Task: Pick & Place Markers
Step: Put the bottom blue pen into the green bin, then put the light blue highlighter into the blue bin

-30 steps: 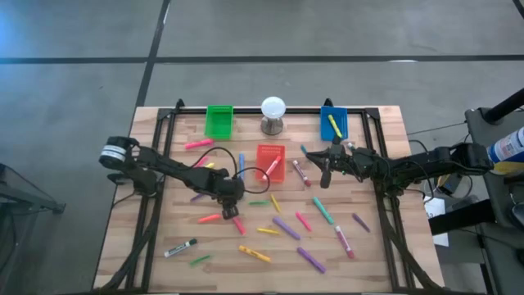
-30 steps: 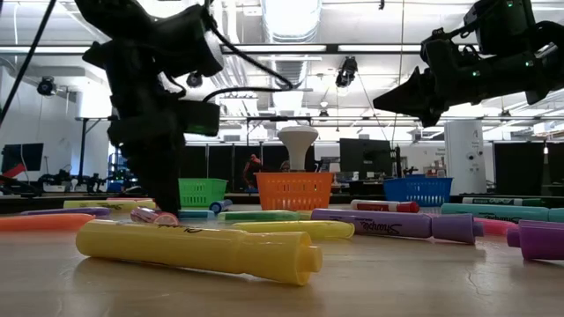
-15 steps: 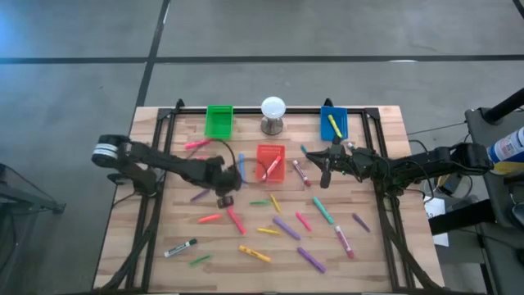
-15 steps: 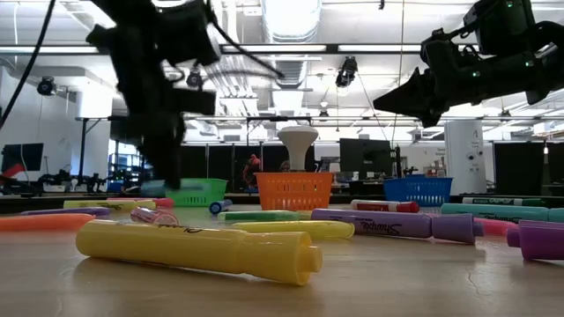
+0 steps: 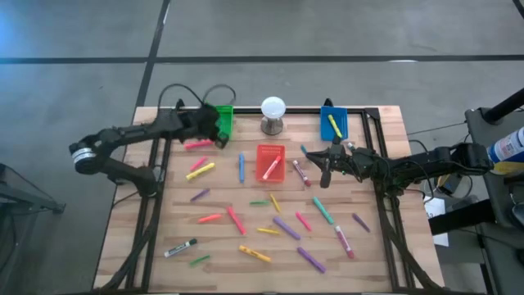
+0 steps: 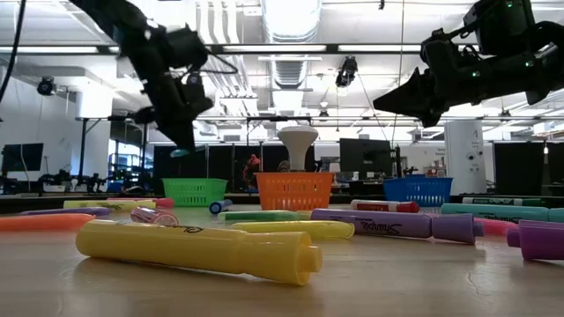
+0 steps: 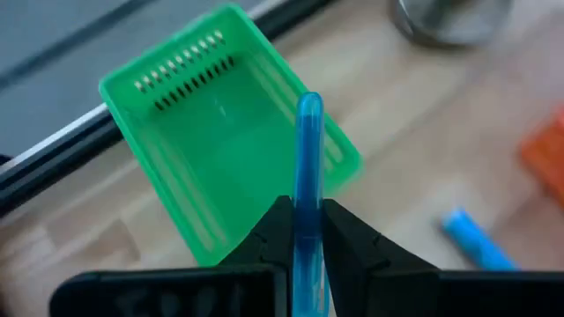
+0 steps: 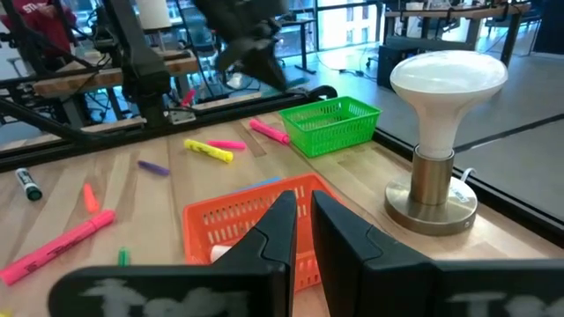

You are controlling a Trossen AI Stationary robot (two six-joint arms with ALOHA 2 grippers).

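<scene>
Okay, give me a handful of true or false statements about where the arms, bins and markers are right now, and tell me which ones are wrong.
1. The left gripper is shut on a blue marker above the green bin. True.
2. The green bin already has several markers in it. False: its inside shows bare in the left wrist view.
3. A yellow marker lies in the blue bin. True.
4. The right gripper is holding a purple marker. False: its fingers are shut on nothing, hanging beside the red bin.
5. The white-and-black marker lies near the table's front left corner. True.
</scene>
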